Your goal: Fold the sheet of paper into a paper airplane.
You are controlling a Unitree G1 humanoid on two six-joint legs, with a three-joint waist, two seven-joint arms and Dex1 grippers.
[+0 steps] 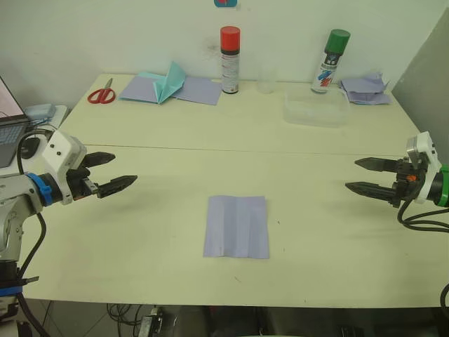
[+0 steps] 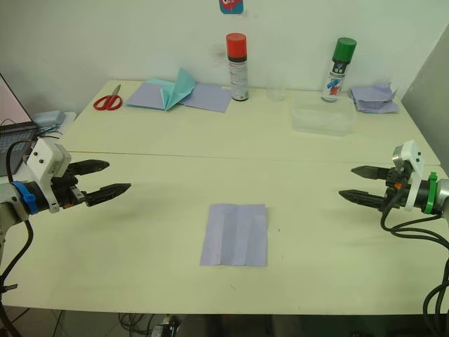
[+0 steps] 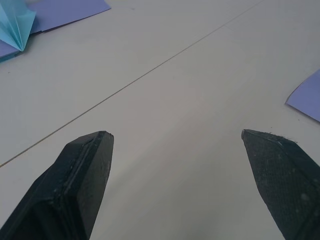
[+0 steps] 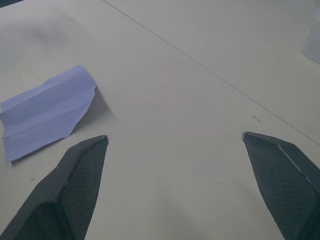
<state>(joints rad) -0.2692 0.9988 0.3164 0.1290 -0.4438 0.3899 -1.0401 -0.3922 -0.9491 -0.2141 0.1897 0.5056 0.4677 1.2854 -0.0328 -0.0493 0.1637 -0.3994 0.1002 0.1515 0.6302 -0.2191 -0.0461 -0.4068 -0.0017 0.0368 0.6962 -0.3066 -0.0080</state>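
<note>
The sheet of paper (image 1: 237,227) lies flat near the middle of the front table, pale lavender-blue with straight vertical creases; one corner of it shows as the sheet of paper (image 3: 306,99) and its edge lifts slightly at the sheet of paper (image 4: 47,111). My left gripper (image 1: 121,172) hovers open well to the left of it, fingers pointing toward it, holding nothing. My right gripper (image 1: 356,175) hovers open far to the right, also pointing inward and empty. No paper airplane of this paper is formed; the sheet is a rectangle.
At the back stand a red-capped spray can (image 1: 229,60), a green-capped spray can (image 1: 331,62), a clear plastic box (image 1: 316,109), red scissors (image 1: 102,93), wide lavender sheets with a teal folded shape (image 1: 169,83), and crumpled lavender paper (image 1: 366,88). A laptop (image 1: 10,130) sits at far left.
</note>
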